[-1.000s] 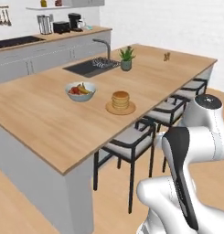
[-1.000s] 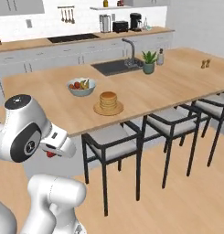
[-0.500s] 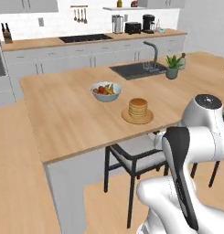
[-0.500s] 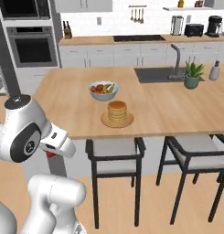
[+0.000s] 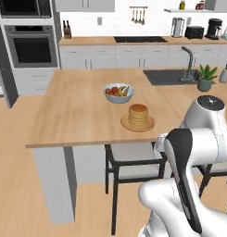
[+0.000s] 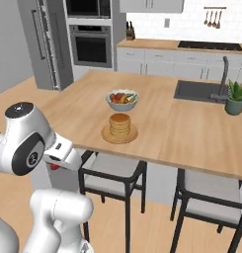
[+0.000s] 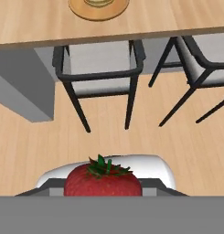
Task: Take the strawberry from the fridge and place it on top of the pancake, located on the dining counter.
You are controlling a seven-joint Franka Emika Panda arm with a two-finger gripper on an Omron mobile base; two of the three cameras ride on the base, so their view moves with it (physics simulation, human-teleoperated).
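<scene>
Strawberry (image 7: 103,183) clamped in the fingers — pancake (image 5: 138,114) sits on dining counter (image 5: 78,111).

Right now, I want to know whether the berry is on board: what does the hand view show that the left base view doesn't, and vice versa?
Hand view's own: the strawberry, green leaves up, held close in the claw.
Left base view's own: the fruit bowl, the sink, the potted plant and the wall oven.
Shared: the pancake on its plate, the dining counter, and the dark-framed chair tucked under its edge.
</scene>
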